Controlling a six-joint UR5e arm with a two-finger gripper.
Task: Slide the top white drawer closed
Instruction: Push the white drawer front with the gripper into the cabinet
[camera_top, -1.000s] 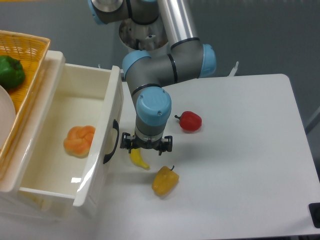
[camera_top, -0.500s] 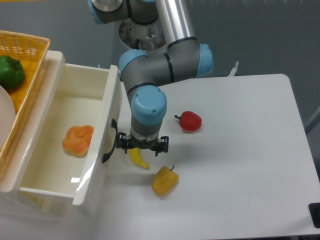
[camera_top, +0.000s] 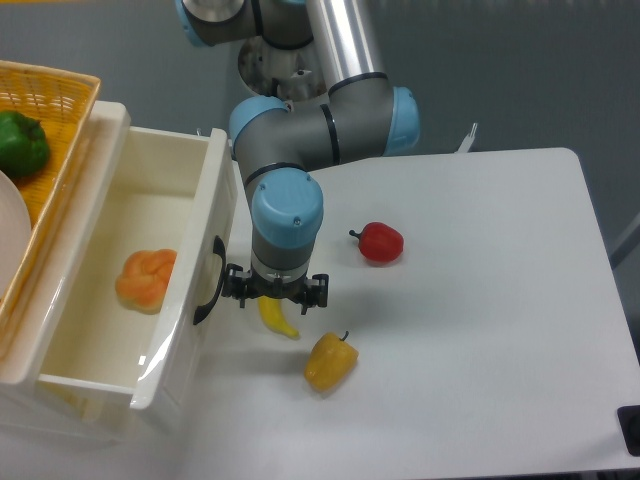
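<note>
**Operator:** Camera view status. Where is the top white drawer (camera_top: 120, 300)?

**Technician:** It occupies the left side of the frame and is pulled out of its housing. The interior is exposed and holds one orange, lobed item (camera_top: 146, 280), lying loose on the drawer floor. The front panel faces the robot. Its curved black handle (camera_top: 210, 279) is mounted upright near the middle of that panel.

**Operator:** End effector position and condition?

**Technician:** The gripper (camera_top: 275, 296) points straight down, just to the right of the drawer front, at about handle height in the picture. The blue wrist joint covers most of it. Only the black finger mounts show on either side below the wrist. I cannot tell whether the fingers are spread or closed, and nothing is visibly held. I also cannot tell whether the gripper touches the panel or the handle.

**Operator:** Other objects on the white table (camera_top: 480, 350)?

**Technician:** A small yellow banana (camera_top: 277, 318) lies directly below the gripper, partly hidden by it. A yellow pepper (camera_top: 329, 363) sits near the banana, toward the front edge. A red pepper (camera_top: 379, 242) sits to the right of the arm, apart from the other two. A woven yellow basket (camera_top: 45, 100) stands behind the drawer at upper left and contains a green pepper (camera_top: 20, 145).
</note>
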